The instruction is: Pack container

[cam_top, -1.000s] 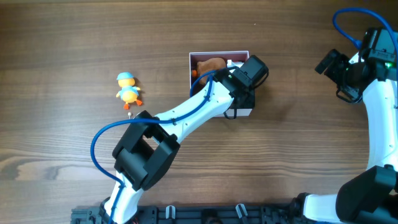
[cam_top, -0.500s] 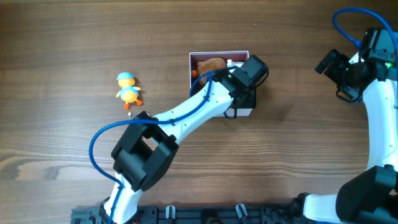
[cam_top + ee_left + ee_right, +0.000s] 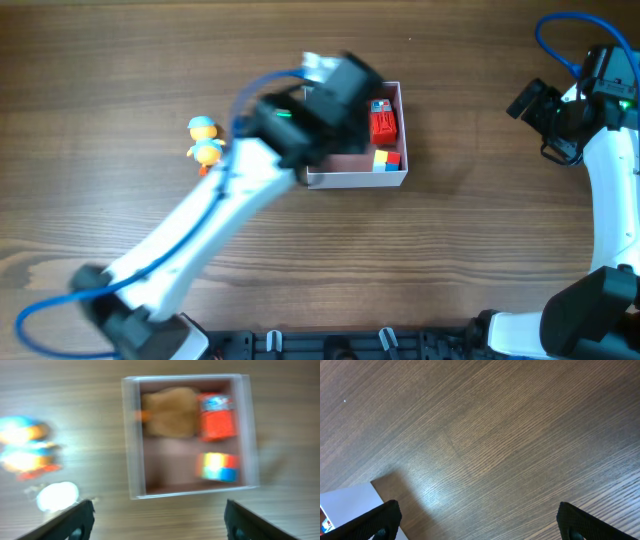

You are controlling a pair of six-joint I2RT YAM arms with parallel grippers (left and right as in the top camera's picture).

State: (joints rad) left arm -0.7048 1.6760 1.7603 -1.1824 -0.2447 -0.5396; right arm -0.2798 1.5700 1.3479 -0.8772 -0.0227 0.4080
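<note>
Overhead, the square, white-walled, pink-floored container (image 3: pixel 357 180) sits mid-way along the brown wooden surface (image 3: pixel 480 250). Its left edge is under the blurred left arm (image 3: pixel 250 170), while its right and near walls face open wood. An orange-and-blue duck toy (image 3: pixel 205 140) lies near its left side.

In the left wrist view, the left jaws stand spread wide by the container's near rim.

In the right wrist view, the right jaws are spread wide over bare wood.

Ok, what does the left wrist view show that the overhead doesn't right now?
Only the left wrist: a brown toy in the box, beside the red toy; overhead, the blurred left arm covers that spot. Only overhead: the right arm, off to the right, away from the box. Both: the box, the red toy and a coloured cube inside it, and a duck outside it.
</note>
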